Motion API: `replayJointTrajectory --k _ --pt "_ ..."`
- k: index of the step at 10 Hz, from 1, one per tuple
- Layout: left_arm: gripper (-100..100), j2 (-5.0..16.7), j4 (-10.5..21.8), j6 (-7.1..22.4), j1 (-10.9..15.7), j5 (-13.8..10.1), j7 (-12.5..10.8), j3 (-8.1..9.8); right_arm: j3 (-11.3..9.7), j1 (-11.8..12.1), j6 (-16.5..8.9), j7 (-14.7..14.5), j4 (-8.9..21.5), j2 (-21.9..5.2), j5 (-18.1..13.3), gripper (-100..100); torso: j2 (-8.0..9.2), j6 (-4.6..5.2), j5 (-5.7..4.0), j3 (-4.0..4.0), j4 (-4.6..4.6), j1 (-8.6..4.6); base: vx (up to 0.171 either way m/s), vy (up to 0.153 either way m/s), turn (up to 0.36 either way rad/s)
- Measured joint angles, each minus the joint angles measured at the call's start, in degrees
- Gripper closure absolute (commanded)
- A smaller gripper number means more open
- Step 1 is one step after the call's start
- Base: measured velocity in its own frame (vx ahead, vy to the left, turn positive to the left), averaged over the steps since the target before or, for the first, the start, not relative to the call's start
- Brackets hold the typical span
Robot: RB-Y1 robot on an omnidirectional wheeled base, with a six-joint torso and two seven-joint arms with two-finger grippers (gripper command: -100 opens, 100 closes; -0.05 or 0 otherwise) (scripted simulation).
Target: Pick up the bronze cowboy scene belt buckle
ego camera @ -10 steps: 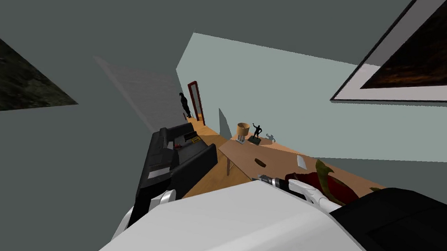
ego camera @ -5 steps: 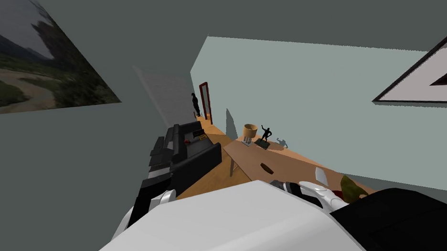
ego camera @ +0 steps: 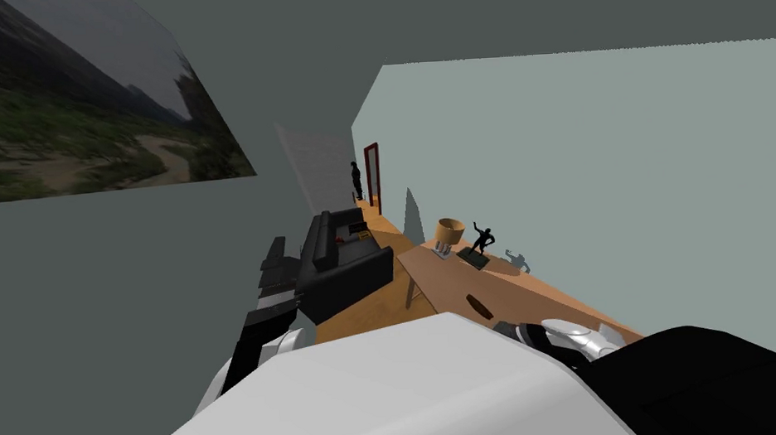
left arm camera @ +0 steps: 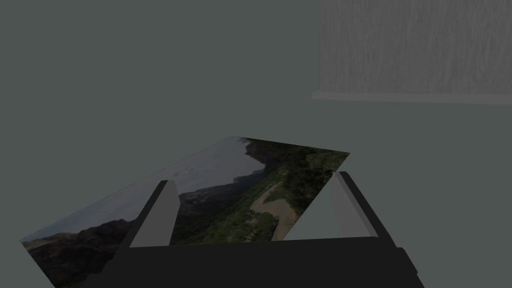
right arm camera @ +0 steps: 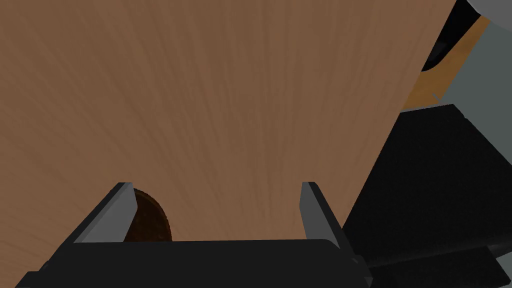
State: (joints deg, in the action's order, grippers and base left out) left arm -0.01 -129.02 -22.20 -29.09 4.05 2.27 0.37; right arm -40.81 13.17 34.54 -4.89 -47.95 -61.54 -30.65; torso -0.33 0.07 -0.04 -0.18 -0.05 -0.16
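A dark brown oval belt buckle [ego camera: 480, 306] lies flat on the long wooden table [ego camera: 447, 274], just beyond my right forearm [ego camera: 563, 338]. In the right wrist view my right gripper [right arm camera: 215, 185] is open over the tabletop [right arm camera: 225, 100]. The buckle's rounded dark brown edge [right arm camera: 150, 220] shows low between the fingers, close beside one finger [right arm camera: 112, 212], the rest hidden by the gripper body. My left gripper [left arm camera: 253, 178] is open with nothing between its fingers, held up towards a wall.
Farther along the table stand a tan cylinder [ego camera: 449, 231] and a black figurine [ego camera: 480, 241]. A black sofa [ego camera: 343, 263] sits left of the table, also dark beside the table's edge [right arm camera: 430, 190]. A red-framed doorway [ego camera: 373, 178] lies at the far end.
My head view has swung: the landscape picture on the left wall grew large, the framed picture at right slid out. The red and green object by my right arm has left the view.
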Motion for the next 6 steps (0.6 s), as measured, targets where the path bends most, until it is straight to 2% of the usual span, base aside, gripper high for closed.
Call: replayJointTrajectory --k 1,3,4,6 --pt "0 0.00 0.00 0.00 -0.01 0.00 0.00 0.01 -0.12 0.55 0.09 -0.25 0.16 -0.92 -0.16 -100 0.02 0.09 0.00 0.01 0.00 0.03 0.010 0.004 0.158" --pt "0 0.00 0.00 0.00 0.00 0.00 0.00 0.00 -1.35 0.65 -0.29 0.13 1.47 -2.94 -1.16 -100 -0.04 -0.01 0.02 -0.02 0.00 0.14 0.025 0.019 0.307" --pt "0 0.00 0.00 0.00 -0.01 0.00 0.00 0.00 -1.30 1.19 0.03 -0.43 2.98 -3.68 -1.27 -100 -0.08 0.03 0.03 -0.04 -0.02 0.18 0.050 0.036 0.244" --pt "0 0.00 0.00 0.00 -0.02 0.00 0.00 0.01 -2.15 0.81 0.10 -0.39 4.22 -4.70 -1.99 -100 -0.12 0.07 0.03 -0.07 -0.03 0.23 0.036 0.028 0.075"
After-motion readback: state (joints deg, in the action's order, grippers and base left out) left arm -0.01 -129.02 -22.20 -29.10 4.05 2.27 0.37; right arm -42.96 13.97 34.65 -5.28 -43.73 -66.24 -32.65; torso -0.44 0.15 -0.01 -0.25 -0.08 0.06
